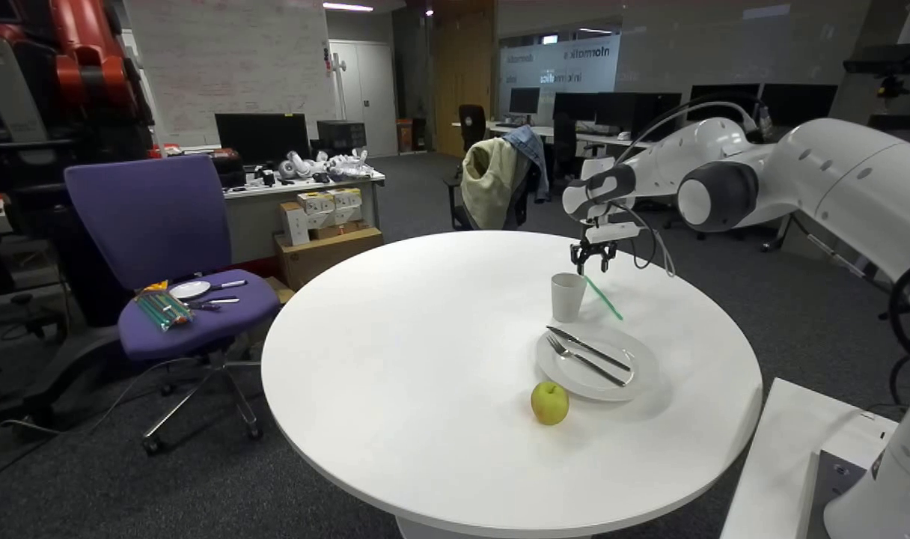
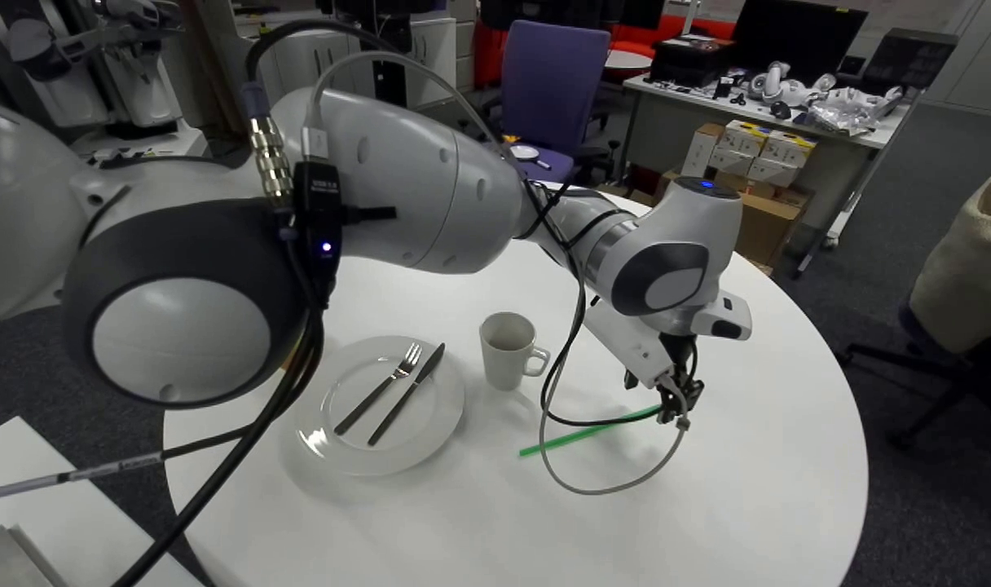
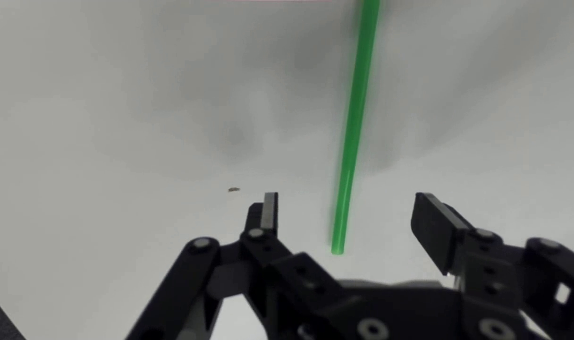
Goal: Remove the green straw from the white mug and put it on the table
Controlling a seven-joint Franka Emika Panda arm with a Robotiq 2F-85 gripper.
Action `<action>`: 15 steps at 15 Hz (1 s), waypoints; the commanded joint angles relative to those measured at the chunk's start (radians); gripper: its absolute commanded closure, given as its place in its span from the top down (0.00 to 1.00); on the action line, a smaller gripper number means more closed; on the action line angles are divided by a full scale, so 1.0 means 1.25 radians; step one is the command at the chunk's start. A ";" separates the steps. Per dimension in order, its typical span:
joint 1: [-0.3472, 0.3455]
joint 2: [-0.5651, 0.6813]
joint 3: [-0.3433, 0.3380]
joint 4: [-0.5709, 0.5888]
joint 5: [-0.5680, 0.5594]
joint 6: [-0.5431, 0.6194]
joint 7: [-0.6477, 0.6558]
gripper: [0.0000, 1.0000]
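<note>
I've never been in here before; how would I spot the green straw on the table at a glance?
Look for the big round white table, then the white mug standing near the plate. Close to the mug lies the green straw, one end near the robot's open gripper. Unlike the knife, fork or round apple, it's thin, straight and bright green.

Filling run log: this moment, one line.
thin green straw: on round white table | white cylindrical mug: upright, strawless | black pincer: open
</note>
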 commanded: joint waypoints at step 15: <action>0.007 -0.228 -0.004 -0.163 0.074 -0.002 0.089 1.00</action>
